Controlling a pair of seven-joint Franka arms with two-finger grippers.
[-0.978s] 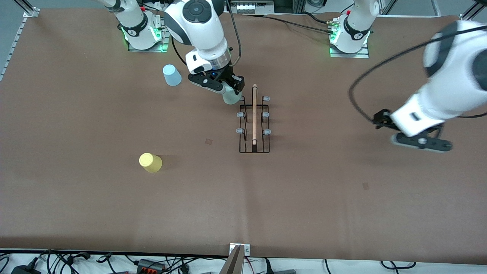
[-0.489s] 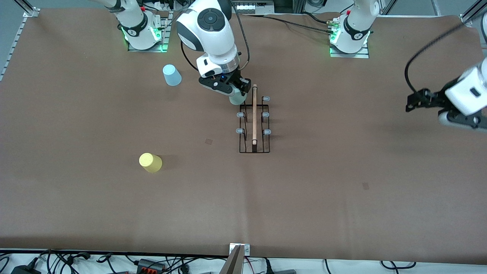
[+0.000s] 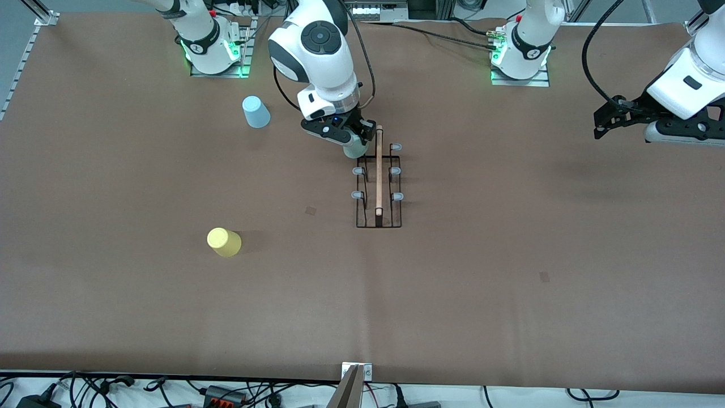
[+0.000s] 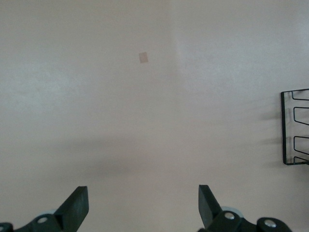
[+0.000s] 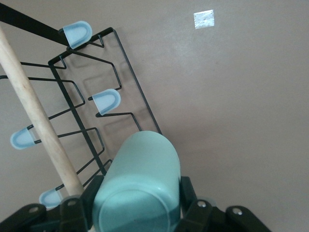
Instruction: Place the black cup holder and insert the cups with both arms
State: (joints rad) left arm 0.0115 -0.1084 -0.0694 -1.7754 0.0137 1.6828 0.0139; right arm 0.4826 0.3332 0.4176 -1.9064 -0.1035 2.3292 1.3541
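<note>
While our right gripper (image 3: pixel 352 137) pinches the mint cup (image 3: pixel 354 148) over the black cup holder (image 3: pixel 378 187) at mid-table, the rack's end prong toward the base edge sits right at the cup; the wooden rod (image 3: pixel 379 170) runs toward the front edge. Our left gripper (image 3: pixel 609 118) waits, fingers spread, over the left arm's end of the table

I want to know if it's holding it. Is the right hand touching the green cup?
Touching. The right wrist view shows the right hand clamped around the green cup, fingers pressing both sides.
</note>
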